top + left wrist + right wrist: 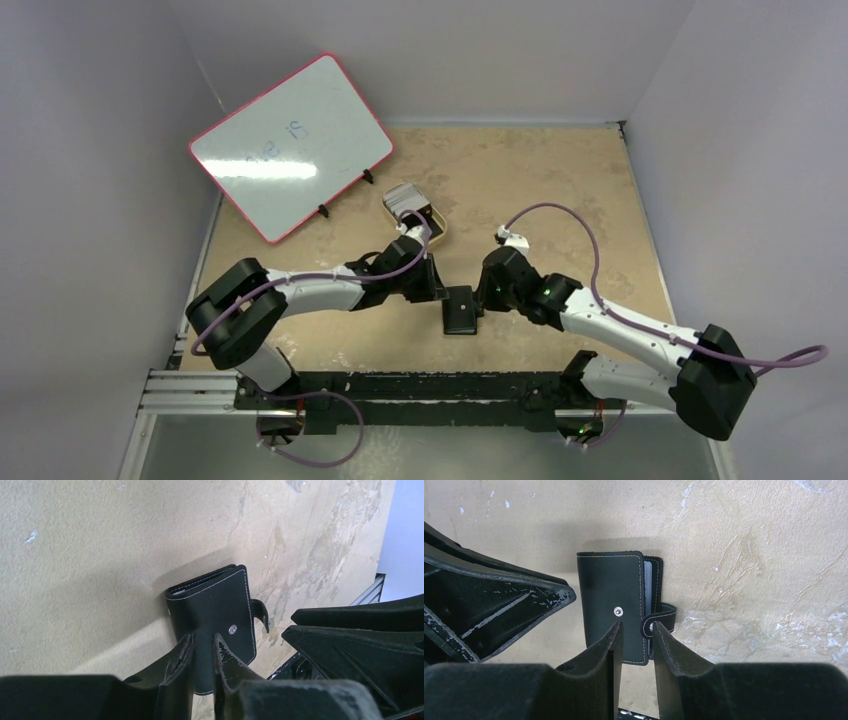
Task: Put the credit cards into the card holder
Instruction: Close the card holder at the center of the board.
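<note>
Now, eyeing the card holder (461, 310): flat on the table (560, 190), folded over, stud face up, snap tab (659, 616) curling loose off one long edge, not fastened. Boxed in by both claws, one at each side.

At the holder's left, meeting the left gripper (202, 662): tips set over the holder's left long edge, with a strip of black cover visible through the slim gap between the fingers (176, 667). Parted only a little and clamped on nothing; no telling whether resting on the cover or hanging just above it.

At the holder's right, much the same with the right gripper (634, 645): spread a touch wider, tips over the holder's near corner on the tab side, with the tab just beside one finger (669, 655). Gripping nothing either; contact impossible to judge.

Farther out, beyond the holder's far side, finding the credit cards (404, 195): a whitish-grey stack at the tan tin (441, 222), well apart from the holder. Farther still, behind and left of the holder, spotting a red-framed whiteboard (290, 145), propped up at a tilt.
</note>
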Robot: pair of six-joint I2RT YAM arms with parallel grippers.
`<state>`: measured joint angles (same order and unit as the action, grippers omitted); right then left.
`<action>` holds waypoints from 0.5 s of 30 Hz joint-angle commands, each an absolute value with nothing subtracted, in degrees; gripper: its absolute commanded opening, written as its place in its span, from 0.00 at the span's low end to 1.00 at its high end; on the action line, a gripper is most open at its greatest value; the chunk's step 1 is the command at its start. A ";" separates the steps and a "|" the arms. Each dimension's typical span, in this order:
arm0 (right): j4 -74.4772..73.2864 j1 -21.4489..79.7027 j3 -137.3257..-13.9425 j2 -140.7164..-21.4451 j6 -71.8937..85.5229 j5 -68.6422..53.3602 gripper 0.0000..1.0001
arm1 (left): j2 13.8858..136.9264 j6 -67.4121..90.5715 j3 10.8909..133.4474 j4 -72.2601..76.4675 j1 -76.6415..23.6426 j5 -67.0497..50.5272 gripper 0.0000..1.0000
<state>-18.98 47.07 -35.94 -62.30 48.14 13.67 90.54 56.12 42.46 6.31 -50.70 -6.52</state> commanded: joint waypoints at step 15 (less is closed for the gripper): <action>-3.53 35.25 -25.84 -58.62 45.44 -0.69 0.28 | 96.14 56.21 45.30 10.91 -51.93 -7.82 0.09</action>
